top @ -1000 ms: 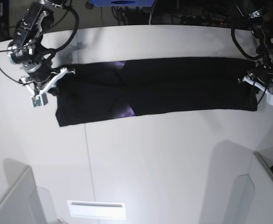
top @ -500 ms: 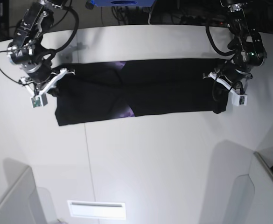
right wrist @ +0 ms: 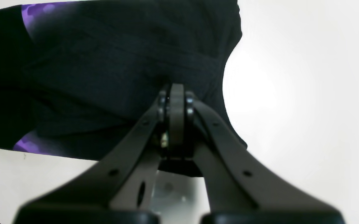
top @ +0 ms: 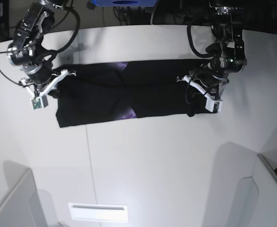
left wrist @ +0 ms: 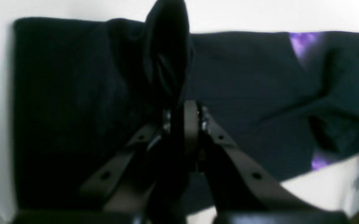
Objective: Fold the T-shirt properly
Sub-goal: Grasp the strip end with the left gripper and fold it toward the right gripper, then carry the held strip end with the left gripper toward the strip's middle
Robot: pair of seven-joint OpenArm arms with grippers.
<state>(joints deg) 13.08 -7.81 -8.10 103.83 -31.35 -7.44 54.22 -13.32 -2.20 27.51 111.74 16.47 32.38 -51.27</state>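
The black T-shirt (top: 143, 90) lies as a long band across the far half of the white table (top: 152, 161), with purple print (top: 129, 112) showing near its middle. My left gripper (top: 193, 94) is shut on the shirt's right end and holds it raised over the band. In the left wrist view that gripper (left wrist: 183, 113) pinches a standing fold of the T-shirt (left wrist: 244, 93). My right gripper (top: 54, 91) sits at the shirt's left end. Seen from the right wrist, that gripper (right wrist: 172, 93) is shut, tips nipping the T-shirt (right wrist: 120, 62) near its curved edge.
A white slotted plate (top: 98, 212) lies near the table's front edge. Grey panels stand at the front left (top: 15, 203) and front right (top: 252, 194) corners. A blue object (top: 124, 2) and cables sit behind the table's far edge.
My left arm has carried the shirt's right end leftward across the table, so the band is now shorter on that side. The right arm and the left end of the shirt stayed put.
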